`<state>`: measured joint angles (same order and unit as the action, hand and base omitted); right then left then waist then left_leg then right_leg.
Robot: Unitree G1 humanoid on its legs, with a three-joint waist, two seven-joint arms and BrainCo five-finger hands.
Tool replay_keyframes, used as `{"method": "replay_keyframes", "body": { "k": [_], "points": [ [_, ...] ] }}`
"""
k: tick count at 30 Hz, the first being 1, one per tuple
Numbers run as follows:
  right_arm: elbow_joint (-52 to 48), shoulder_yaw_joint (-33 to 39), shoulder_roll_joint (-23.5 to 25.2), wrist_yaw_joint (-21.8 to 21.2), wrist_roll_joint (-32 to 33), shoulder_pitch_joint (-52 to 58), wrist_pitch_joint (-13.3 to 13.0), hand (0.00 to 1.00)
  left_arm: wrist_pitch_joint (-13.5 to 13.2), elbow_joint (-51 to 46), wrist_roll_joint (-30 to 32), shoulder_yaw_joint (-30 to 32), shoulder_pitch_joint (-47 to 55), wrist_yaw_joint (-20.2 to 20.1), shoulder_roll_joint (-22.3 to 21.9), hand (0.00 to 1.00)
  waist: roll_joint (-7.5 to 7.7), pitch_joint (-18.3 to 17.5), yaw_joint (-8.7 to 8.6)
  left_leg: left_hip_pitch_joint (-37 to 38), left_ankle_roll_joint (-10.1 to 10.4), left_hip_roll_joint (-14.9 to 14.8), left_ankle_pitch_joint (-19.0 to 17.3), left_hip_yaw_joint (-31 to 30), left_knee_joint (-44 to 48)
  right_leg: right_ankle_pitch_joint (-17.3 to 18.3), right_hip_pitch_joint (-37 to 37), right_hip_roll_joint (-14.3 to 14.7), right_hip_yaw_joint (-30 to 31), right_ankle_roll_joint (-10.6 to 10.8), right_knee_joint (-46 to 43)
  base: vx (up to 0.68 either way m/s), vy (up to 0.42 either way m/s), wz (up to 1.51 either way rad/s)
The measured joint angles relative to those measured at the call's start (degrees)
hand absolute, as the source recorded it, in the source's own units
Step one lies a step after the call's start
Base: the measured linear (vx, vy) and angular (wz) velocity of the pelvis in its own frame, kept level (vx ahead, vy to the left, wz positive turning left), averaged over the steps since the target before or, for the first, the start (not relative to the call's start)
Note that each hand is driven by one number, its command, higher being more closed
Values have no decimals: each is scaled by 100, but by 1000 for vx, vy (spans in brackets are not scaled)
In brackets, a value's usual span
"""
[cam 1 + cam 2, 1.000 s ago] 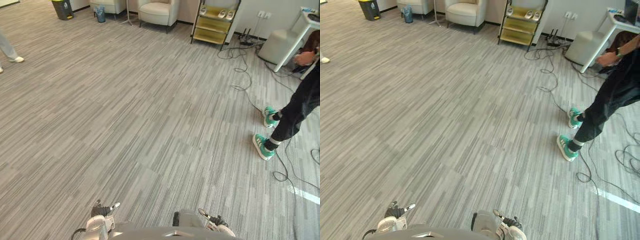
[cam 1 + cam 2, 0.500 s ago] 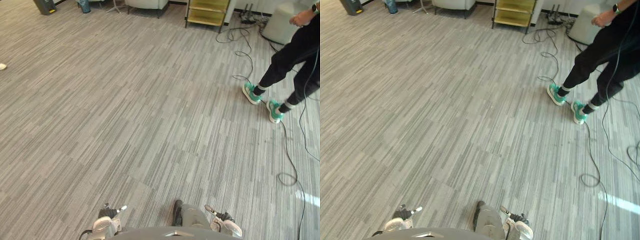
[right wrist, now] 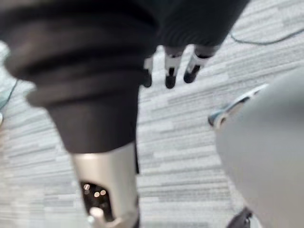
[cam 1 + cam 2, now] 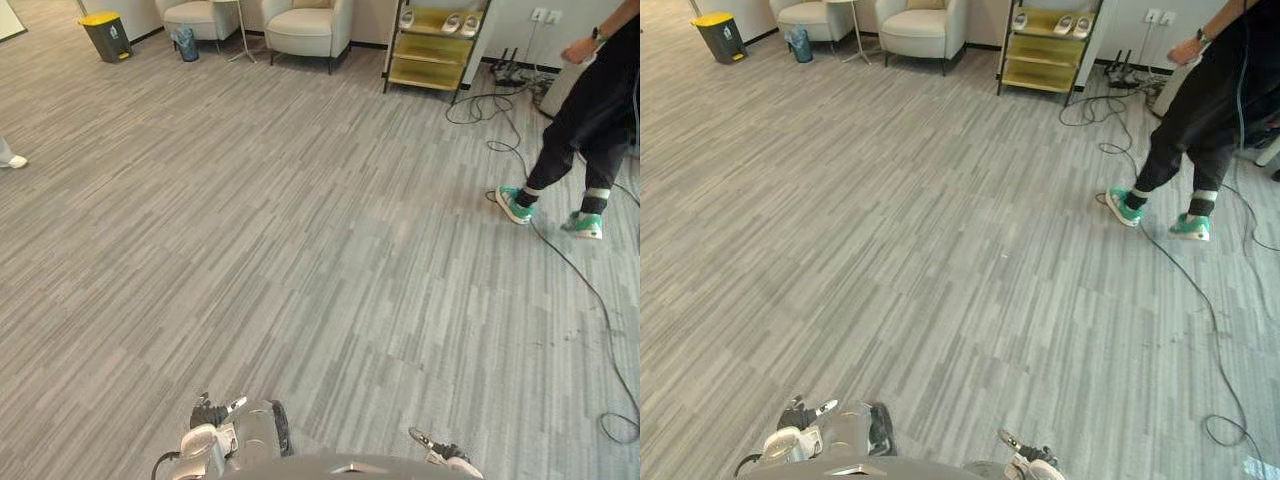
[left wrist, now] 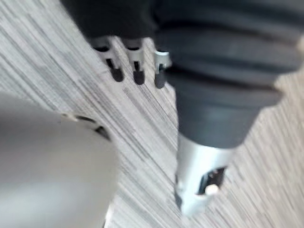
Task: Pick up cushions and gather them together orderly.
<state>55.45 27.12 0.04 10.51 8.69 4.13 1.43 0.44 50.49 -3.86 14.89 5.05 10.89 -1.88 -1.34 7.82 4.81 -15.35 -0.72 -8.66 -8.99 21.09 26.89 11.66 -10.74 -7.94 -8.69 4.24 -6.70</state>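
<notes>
My left hand (image 4: 208,418) hangs low at the bottom edge of the view. In the left wrist view its fingers (image 5: 137,71) slant down at the grey striped carpet and hold nothing. My right hand (image 4: 441,456) hangs at the bottom right. Its fingers (image 3: 171,71) are also straight and empty above the carpet. Far off at the back stands a cream armchair (image 4: 305,25) with what looks like a beige cushion (image 4: 310,3) against its backrest.
A person in black with green shoes (image 4: 585,120) walks at the right, over black cables (image 4: 585,285) on the floor. At the back stand a yellow shelf (image 4: 432,45), a second armchair (image 4: 195,12) and a yellow-lidded bin (image 4: 106,35). Another person's shoe (image 4: 12,160) shows far left.
The whole view has swung and tipped up, so the camera has moved. The person at the right has stepped on. Both hands still hang open.
</notes>
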Motion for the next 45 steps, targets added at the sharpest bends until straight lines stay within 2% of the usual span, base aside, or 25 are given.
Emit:
{"method": "replay_keyframes", "body": {
  "k": [1, 2, 5, 7, 8, 10, 11, 13, 15, 17, 20, 21, 22, 26, 29, 30, 31, 32, 34, 36, 38, 39, 40, 42, 45],
  "points": [
    [4, 4, 4, 2, 0, -48, -1, 0, -12, -6, 3, 11, -19, -3, 25, 0, 24, 4, 18, -47, -21, 12, -101, -42, 91, -194, -5, 81, 14, -104, 107, 391, 157, -12],
    [31, 26, 3, 14, 0, -138, -1, 0, -5, 75, 17, 89, -104, -4, 104, 0, 74, 11, 84, -19, -194, 66, -241, -23, 231, -440, -127, -17, 91, 45, 243, 386, 192, -4],
    [51, 22, 85, 0, -7, -127, -6, 0, 30, 189, 18, 69, -83, 7, 126, 0, 222, -93, 87, 455, -283, 380, -364, 137, 53, -498, -44, -328, 463, 170, -434, 344, 197, -10],
    [48, 23, 145, -15, -8, -120, -4, 0, 48, 264, 13, -11, -31, 14, 133, 0, 168, -173, 99, 772, -357, 493, -714, 170, -170, -355, 467, -429, 677, 395, -1749, 355, 162, -29],
    [-15, 11, 149, -27, -10, -134, -31, 0, 56, 308, 17, -175, -55, 12, 247, 0, 266, -146, 57, 1074, -394, 654, -821, 256, -314, -616, 1213, -575, 998, 740, -3475, 269, 94, -7],
    [-15, 10, 117, -36, -9, -92, -39, 0, 87, 382, 15, -375, -46, 15, 362, 0, 260, -102, -67, 1475, -413, 723, -876, 222, -462, -996, 1714, -578, 980, 887, -4780, 292, 48, 15],
    [-12, 9, 108, -36, -8, -59, -44, 0, 91, 414, 15, -406, -49, 14, 375, 0, 239, -79, -91, 1618, -415, 736, -893, 196, -527, -1016, 1826, -592, 865, 850, -5076, 262, 17, 22],
    [-51, 26, 103, -47, 4, 38, -49, 0, 114, 421, 15, -414, -61, 16, 353, 0, 261, -47, -180, 2269, -378, 787, -957, 79, -975, -716, 2221, -670, 258, 340, -5816, 354, 5, 11],
    [-41, 110, 24, -51, -5, -11, -61, 0, 158, 587, 18, -492, -117, 3, 344, 0, 219, -9, -304, 2868, -271, 684, -1032, -76, -1484, 60, 2785, -463, -619, -39, -4791, 386, -62, 28],
    [-28, 143, -24, -51, -7, -34, -57, 0, 162, 642, 22, -490, -134, -3, 301, 0, 196, -2, -362, 3024, -180, 608, -1071, -186, -1600, 63, 2909, -315, -819, -137, -3826, 296, -115, 49],
    [17, 287, -57, -40, -6, 94, -19, 0, 168, 644, 74, -462, -141, -4, 224, 0, 112, 107, -405, 3467, 105, 424, -1231, -517, -1923, -811, 2988, 59, -696, -129, -1240, 478, -217, 65],
    [76, 306, -58, -40, -2, 128, -7, 0, 168, 668, 78, -409, -138, -9, 191, 0, 83, 137, -453, 3673, 160, 401, -1263, -744, -2053, -1672, 2937, 163, -473, -119, -867, 583, -236, 54],
    [176, 392, -173, -41, -8, 64, 5, 0, 171, 771, 104, -314, -161, -18, 101, 0, -92, 202, -461, 3786, 84, 252, -1173, -995, -2081, -1580, 2929, 334, -461, -285, -1152, 576, -229, 35],
    [161, 574, -193, -26, -9, -23, -6, 0, 160, 755, 180, -89, -204, -76, -139, 0, -297, 229, -442, 3658, 381, -9, -594, -1524, -1379, -743, 2934, 438, -586, -536, -1958, 547, -253, 5],
    [121, 488, -193, -26, -8, 46, -4, 0, 159, 630, 181, -102, -206, -129, -95, 0, -330, 219, -508, 2600, 842, -256, 552, -2175, 1171, -347, 2183, 602, -822, -591, -1663, 539, -148, 24],
    [107, 461, -204, -20, -8, 78, -5, 0, 159, 626, 181, -121, -206, -130, -84, 0, -342, 230, -498, 2242, 953, -321, 693, -2217, 1890, -306, 1994, 635, -850, -608, -1544, 380, -42, 21],
    [78, 450, -218, -11, -3, 102, -9, 0, 159, 617, 179, -131, -208, -129, -70, 0, -330, 256, -473, 1894, 868, -433, 649, -2156, 2635, -262, 1792, 679, -865, -624, -1408, 454, -2, 10],
    [56, 448, -224, 0, 16, 127, -5, 0, 161, 526, 169, -137, -207, -128, -28, 0, -340, 318, -418, 1361, 515, -636, 359, -1828, 3614, -153, 1252, 740, -848, -638, -1130, 530, 3, -2],
    [64, 381, -225, 2, 96, 141, 1, 0, 162, 398, 170, -159, -191, -128, 8, 0, -314, 331, -312, 900, 324, -634, 19, -1467, 3869, -39, 742, 701, -727, -533, -847, 380, 38, -13],
    [78, 290, -223, 0, 137, 75, 2, 0, 145, 242, 165, -301, -199, -131, 32, 0, -290, 328, -252, 133, 273, -515, -482, -1179, 3035, 3, 307, 514, -605, -306, -627, 452, 158, -28],
    [101, 337, -174, 1, 235, 58, -1, 0, 125, 180, 169, -404, -213, -129, 64, 0, -258, 336, -185, -7, 306, -345, -530, -1034, 1641, 116, 158, 331, -450, -43, -682, 392, 220, -40],
    [22, 425, -162, 3, 306, 80, -2, 0, 112, 188, 166, -501, -193, -133, 16, 0, -358, 292, -171, 52, 180, -235, 174, -1042, 304, 301, 84, 305, -366, 223, -751, 412, 269, -32],
    [14, 431, -97, 8, 315, 95, 8, 0, 99, 183, 167, -454, -214, -131, 41, 0, -207, 259, -148, 200, 163, -52, 73, -938, 214, 336, 45, 120, -198, 239, -766, 380, 246, -7],
    [40, 410, 97, 3, 321, 50, 2, 0, 85, 233, 180, -570, -199, -132, 213, 0, 63, 128, -153, 340, 117, 316, 82, -1057, -131, -26, 80, 151, 164, -87, -288, 352, 198, 11],
    [157, 491, 102, 1, 311, -18, 4, 0, 86, 299, 171, -513, -249, -124, 203, 0, 116, 123, -87, 519, -55, 444, -424, -1001, 30, -89, 120, -34, 487, 72, -824, 309, 188, -8]
  ]
}}
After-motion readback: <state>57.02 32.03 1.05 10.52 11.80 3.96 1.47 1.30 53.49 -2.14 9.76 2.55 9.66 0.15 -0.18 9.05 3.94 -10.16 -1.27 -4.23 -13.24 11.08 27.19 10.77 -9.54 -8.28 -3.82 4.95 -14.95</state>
